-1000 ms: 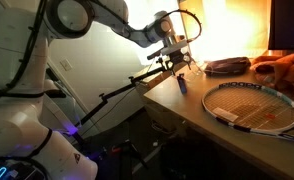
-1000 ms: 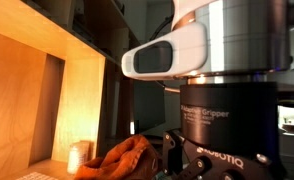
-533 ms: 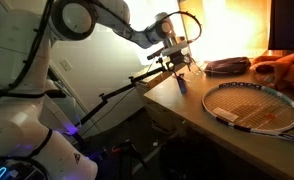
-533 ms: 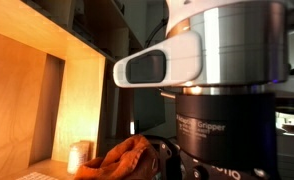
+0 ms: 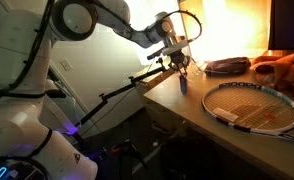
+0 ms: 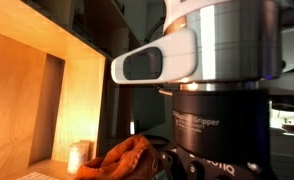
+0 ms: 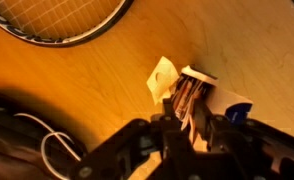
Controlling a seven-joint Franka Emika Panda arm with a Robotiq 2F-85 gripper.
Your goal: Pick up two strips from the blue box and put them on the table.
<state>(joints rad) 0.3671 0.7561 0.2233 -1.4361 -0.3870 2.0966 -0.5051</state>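
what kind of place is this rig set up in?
Probably a home or office corner rather than a kitchen: a tan wooden table carrying a tennis racket and an orange cloth, with lit wooden shelving nearby.

Housing print: "Gripper" is read in pale letters on the black gripper housing (image 6: 223, 128) in an exterior view (the word ahead of it is too blurred to make out).
Lower line: a second row of pale letters is partly hidden by the housing's rim above it and cannot be read with certainty.
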